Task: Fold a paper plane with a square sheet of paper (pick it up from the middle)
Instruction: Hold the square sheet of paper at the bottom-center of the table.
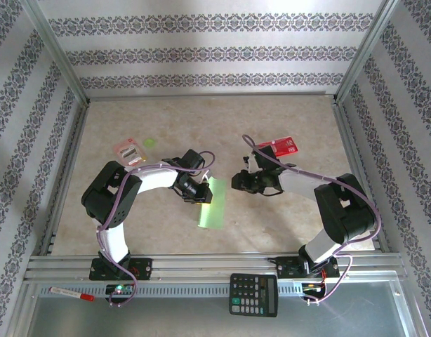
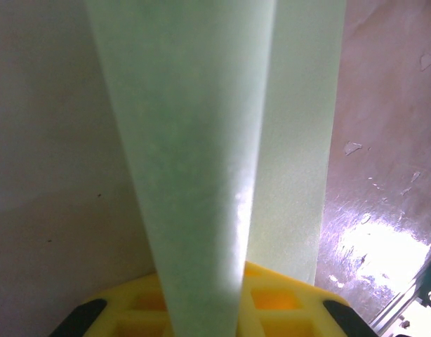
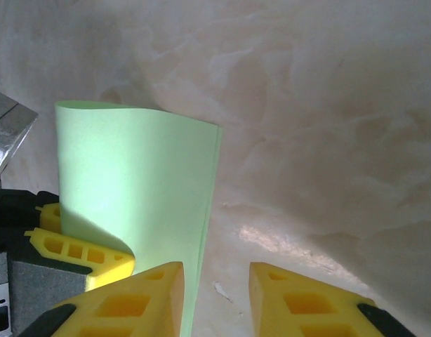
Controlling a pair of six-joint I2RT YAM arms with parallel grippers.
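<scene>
Paper [image 1: 213, 204] — folded lengthwise, clamped in left gripper [image 1: 202, 192].

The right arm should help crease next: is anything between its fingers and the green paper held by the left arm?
Nothing visible does. The light-green folded sheet of paper stands just left of the open right gripper, its edge beside one finger; the left gripper's fingers clamp its other side.

Robotics lab test cell. Aluminium frame [image 1: 55, 49] with patterned wall panels [image 1: 215, 28] encloses marble-look tabletop [image 1: 286, 112]; left arm [image 1: 117, 217] and right arm [image 1: 345, 210] bolted to slotted rail [image 1: 215, 265].
</scene>
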